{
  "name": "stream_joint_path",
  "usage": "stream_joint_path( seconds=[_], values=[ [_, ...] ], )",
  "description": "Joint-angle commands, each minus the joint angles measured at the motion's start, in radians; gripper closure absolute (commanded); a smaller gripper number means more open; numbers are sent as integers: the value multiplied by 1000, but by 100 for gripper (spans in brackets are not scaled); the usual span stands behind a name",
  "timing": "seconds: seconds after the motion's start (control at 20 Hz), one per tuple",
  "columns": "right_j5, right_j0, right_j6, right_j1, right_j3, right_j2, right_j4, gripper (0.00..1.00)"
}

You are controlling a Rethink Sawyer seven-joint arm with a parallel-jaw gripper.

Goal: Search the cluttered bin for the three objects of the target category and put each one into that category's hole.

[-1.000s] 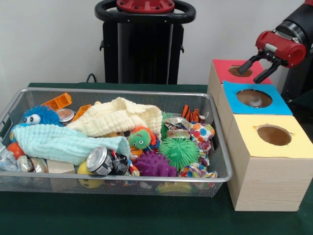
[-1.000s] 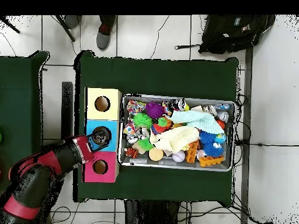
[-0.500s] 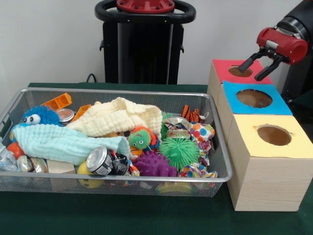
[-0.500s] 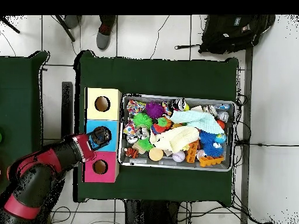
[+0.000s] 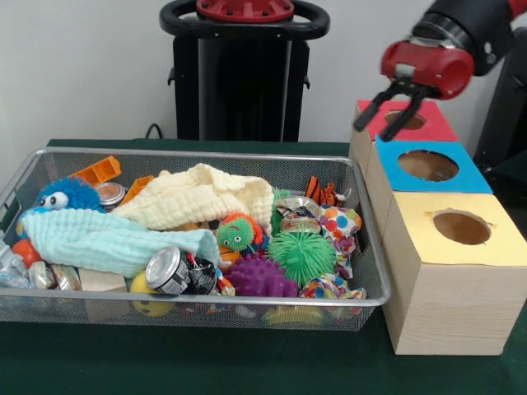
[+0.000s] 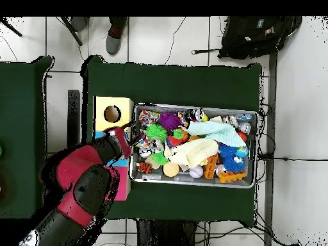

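The silver wire mesh bin [image 5: 198,301] is full of toys, cloths and cans; in the overhead view its rim [image 6: 192,106] lies right of the boxes. Something clear and crumpled, perhaps a plastic bottle [image 5: 10,267], lies at the bin's left end; no other bottle shows. The red-topped box [image 5: 434,125] stands farthest back, its round hole [image 5: 412,122] partly behind my gripper. My gripper [image 5: 384,118] is open and empty, raised in front of that box near the bin's right end. In the overhead view my gripper [image 6: 122,134] is beside the bin, and my arm hides the red box.
The blue-topped box [image 5: 428,164] and the yellow-topped box [image 5: 461,226] stand in a row right of the bin. A shiny can [image 5: 169,270], green [image 5: 302,255] and purple [image 5: 259,278] spiky balls, and a cream cloth [image 5: 202,196] fill the bin. A person's feet [image 6: 114,40] show beyond the table.
My gripper has moved from over the red and blue boxes toward the bin, leftward in the front view. It stays open and empty. The bin's contents have not moved.
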Motion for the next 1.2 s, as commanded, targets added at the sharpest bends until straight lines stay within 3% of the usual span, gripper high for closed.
stream_joint_path(
  seconds=[0.05, 0.4, 0.65, 1.2],
  values=[
    [-119, -262, -376, -322, 120, 359, -260, 0],
    [-104, -400, -343, -376, 76, 438, -426, 0],
    [-121, -591, -401, -428, 42, 577, -550, 0],
    [-100, -817, -425, -442, -33, 817, -736, 0]
  ],
)
